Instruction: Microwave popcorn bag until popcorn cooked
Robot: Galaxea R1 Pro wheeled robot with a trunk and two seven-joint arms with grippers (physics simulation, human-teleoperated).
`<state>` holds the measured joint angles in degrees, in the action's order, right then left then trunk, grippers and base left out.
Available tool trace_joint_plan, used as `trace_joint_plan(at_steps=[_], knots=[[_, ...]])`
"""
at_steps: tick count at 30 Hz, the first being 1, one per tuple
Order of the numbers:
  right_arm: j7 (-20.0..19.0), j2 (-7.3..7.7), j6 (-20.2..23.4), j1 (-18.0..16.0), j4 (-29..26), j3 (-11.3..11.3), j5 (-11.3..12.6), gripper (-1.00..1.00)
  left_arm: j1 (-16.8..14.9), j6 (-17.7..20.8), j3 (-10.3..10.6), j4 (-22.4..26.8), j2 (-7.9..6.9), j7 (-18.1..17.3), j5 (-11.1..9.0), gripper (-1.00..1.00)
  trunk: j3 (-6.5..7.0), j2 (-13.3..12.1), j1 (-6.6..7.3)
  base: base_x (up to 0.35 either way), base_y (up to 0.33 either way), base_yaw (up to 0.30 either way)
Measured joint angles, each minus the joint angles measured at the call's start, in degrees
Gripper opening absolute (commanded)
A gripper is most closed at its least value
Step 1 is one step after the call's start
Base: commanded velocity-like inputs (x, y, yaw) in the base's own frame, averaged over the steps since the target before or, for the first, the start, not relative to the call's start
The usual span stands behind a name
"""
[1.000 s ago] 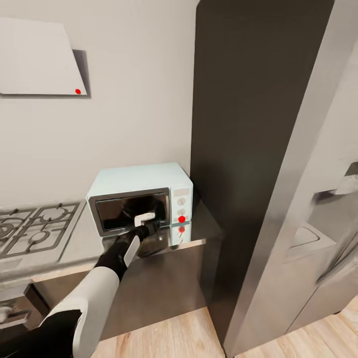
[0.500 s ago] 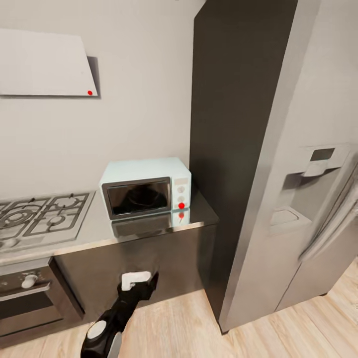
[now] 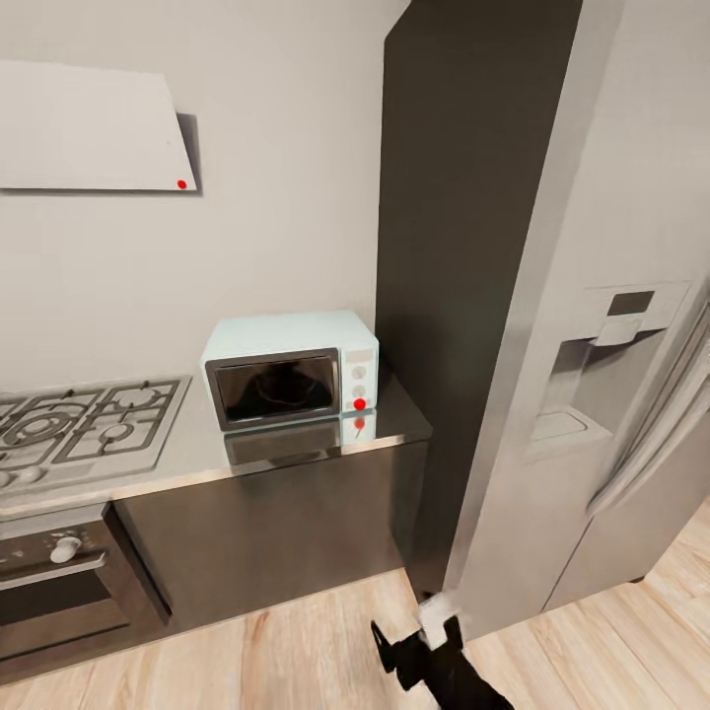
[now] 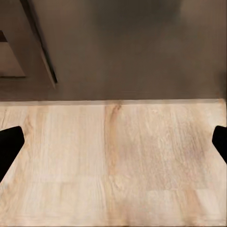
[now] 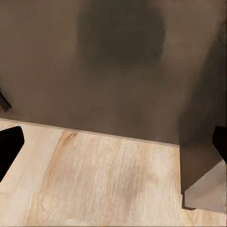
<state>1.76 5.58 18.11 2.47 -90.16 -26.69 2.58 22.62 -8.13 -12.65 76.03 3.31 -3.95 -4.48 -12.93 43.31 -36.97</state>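
Nearest, low in the head view, a dark gripper (image 3: 422,646) with a pale patch hangs over the light wood floor (image 3: 296,651); which arm it belongs to I cannot tell. Both wrist views look down at that same floor and the foot of the dark cabinet fronts. The left gripper (image 4: 113,142) shows only two black fingertips (image 4: 8,146) at opposite margins of its picture, set wide apart with nothing between them. The right gripper (image 5: 113,142) is likewise spread wide and empty, one fingertip (image 5: 9,149) showing dark against the boards.

Further off, the countertop (image 3: 197,459) runs from the gas hob (image 3: 79,429) at its left to its right end against the tall dark panel (image 3: 463,247) and the steel fridge (image 3: 602,394). The microwave (image 3: 291,380) stands on that right end, close to the back wall, its long axis running along the counter edge and its dark glass door facing outward toward the robot. The door looks closed, and a red dot (image 3: 360,403) sits at the lowest knob of the right-hand control panel.

The popcorn bag I cannot make out; something dim shows behind the glass, too dark to name. Judging by the empty grippers, the closed door and the red mark, the loading is probably done and heating has yet to start, though that is not certain. What remains is likely to start the heating and let the popcorn cook.
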Motion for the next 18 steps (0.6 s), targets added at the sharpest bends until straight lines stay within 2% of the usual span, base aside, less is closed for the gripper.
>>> trace_joint_plan(at_steps=[1, 4, 6, 8, 9, 10, 12, 13, 14, 15, 16, 18], knots=[[0.3, -0.68, 3.3, -4.3, -0.4, 0.1, 0.0, 1.00, -0.2, 0.0, -0.4, -1.8, 0.05, 0.0, 0.0, 1.00, 0.01, 0.0, 0.00, 0.000, 0.000, 0.000], [0.7, -1.92, 10.1, -11.6, -0.7, 0.4, 0.1, 1.00, -0.8, -0.1, -0.9, -4.8, 0.08, 0.0, 0.0, 1.00, 0.01, 0.0, 0.00, 0.000, 0.000, 0.000], [2.1, -5.33, 16.9, -20.5, -0.6, 0.5, 0.2, 1.00, -1.2, -0.1, -1.0, -6.6, 0.14, 0.1, 0.0, 1.00, 0.02, 0.0, 0.00, 0.000, 0.000, 0.000], [3.6, -7.89, 20.9, -25.8, 0.6, 0.6, 0.2, 1.00, -2.4, -0.1, -1.0, -8.7, 0.11, 0.1, 0.0, 1.00, 0.02, 0.0, 0.00, 0.000, 0.000, 0.000], [4.9, -9.88, 23.0, -29.9, 2.4, 0.6, 0.2, 1.00, -3.6, -0.1, -1.1, -10.4, 0.13, 0.2, 0.0, 1.00, 0.03, 0.0, 0.00, 0.000, 0.000, 0.000], [5.7, -11.56, 24.1, -33.3, 5.0, 0.5, 0.3, 1.00, -4.5, -0.1, -1.1, -11.5, 0.14, 0.2, 0.0, 1.00, 0.02, 0.0, 0.00, 0.000, 0.000, 0.000], [8.0, -15.23, 25.2, -41.7, 16.1, 0.6, 0.6, 1.00, -5.8, -0.1, -1.2, -13.2, 0.14, 0.2, 0.0, 1.00, 0.02, 0.0, 0.00, 0.000, 0.000, 0.000], [8.5, -15.57, 24.5, -45.6, 22.3, 0.6, 0.9, 1.00, -6.1, -0.1, -1.2, -13.5, 0.12, 0.2, 0.0, 1.00, 0.02, 0.0, 0.00, 0.000, 0.000, 0.000], [8.8, -15.58, 23.4, -48.0, 26.4, 0.7, 1.4, 1.00, -6.2, -0.1, -1.1, -13.6, 0.13, 0.2, 0.0, 1.00, 0.01, 0.0, 0.00, 0.000, 0.000, 0.000], [8.9, -15.58, 21.1, -51.4, 32.4, 0.7, 3.5, -1.00, -6.3, -0.1, -1.1, -13.8, 0.14, 0.2, -0.1, 1.00, 0.02, 0.0, 0.00, 0.000, 0.000, 0.000], [9.1, -15.58, 19.8, -53.6, 36.6, 0.7, 5.4, -1.00, -6.3, -0.1, -1.1, -13.8, 0.15, 0.2, -0.1, 1.00, 0.01, 0.0, 0.00, 0.000, 0.000, 0.000], [9.2, -15.58, 15.7, -58.8, 48.7, 0.7, 9.9, -1.00, -6.2, -0.1, -1.2, -13.8, 0.15, 0.3, -0.1, 1.00, 0.01, 0.0, 0.00, 0.000, 0.000, 0.000]])
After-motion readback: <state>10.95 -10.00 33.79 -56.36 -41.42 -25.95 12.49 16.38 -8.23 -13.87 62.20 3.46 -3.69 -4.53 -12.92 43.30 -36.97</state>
